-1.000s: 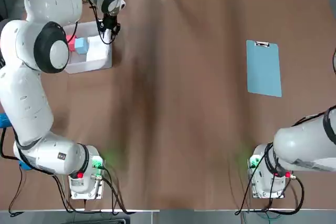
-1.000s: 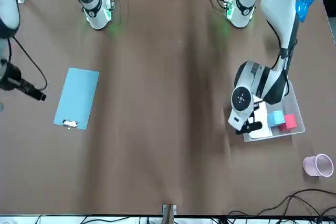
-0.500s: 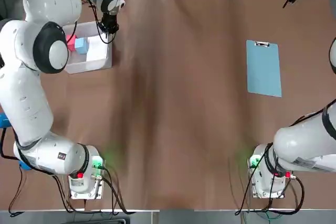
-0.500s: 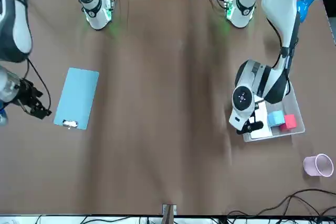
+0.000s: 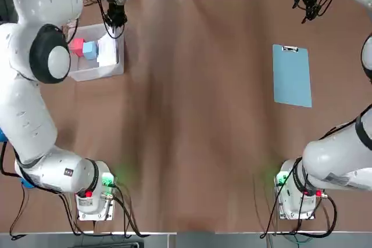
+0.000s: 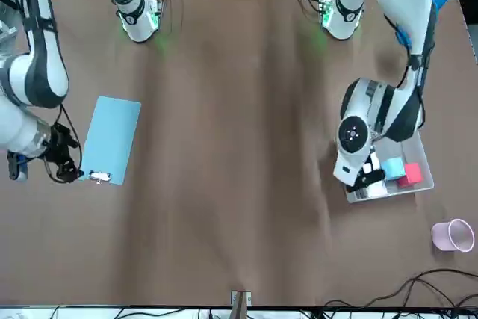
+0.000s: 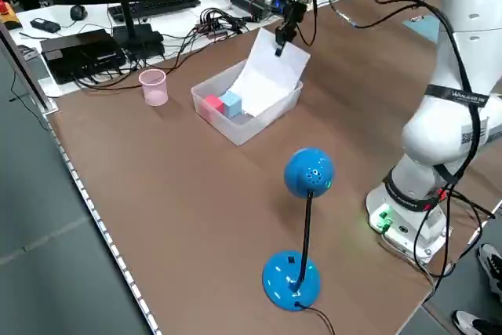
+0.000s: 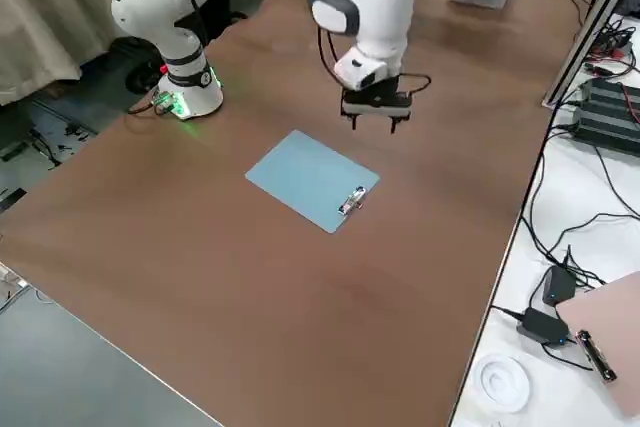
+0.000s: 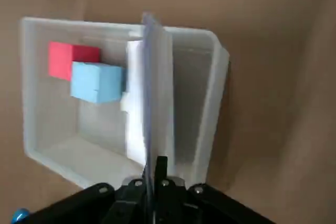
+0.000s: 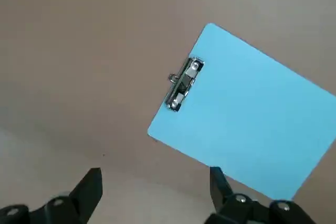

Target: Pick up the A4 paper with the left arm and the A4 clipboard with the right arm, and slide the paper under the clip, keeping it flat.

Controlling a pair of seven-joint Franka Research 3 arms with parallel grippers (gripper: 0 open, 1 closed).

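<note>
The white A4 paper (image 7: pixel 271 76) stands tilted up out of a clear bin (image 7: pixel 235 127), and my left gripper (image 7: pixel 281 41) is shut on its top corner. In the left wrist view the sheet (image 9: pixel 155 87) shows edge-on between the shut fingers. The light blue A4 clipboard (image 5: pixel 292 76) lies flat on the table's right side, its metal clip (image 5: pixel 289 49) at the far end. My right gripper (image 5: pixel 311 1) hangs open above the table just beyond the clip end, touching nothing. The right wrist view shows the clipboard (image 10: pixel 247 119) and clip (image 10: pixel 182 85) ahead of the spread fingers.
The bin (image 5: pixel 93 72) at the far left holds a red block (image 5: pixel 76 46) and a blue block (image 5: pixel 89 50). A pink cup (image 7: pixel 154 86) stands near the bin. A blue desk lamp (image 7: pixel 302 225) stands at the robot's left, near the table edge. Cables run along the far edge.
My right gripper has come down just beyond the clipboard's clip end. My left gripper has moved up and away, lifting the paper's corner from the bin.
</note>
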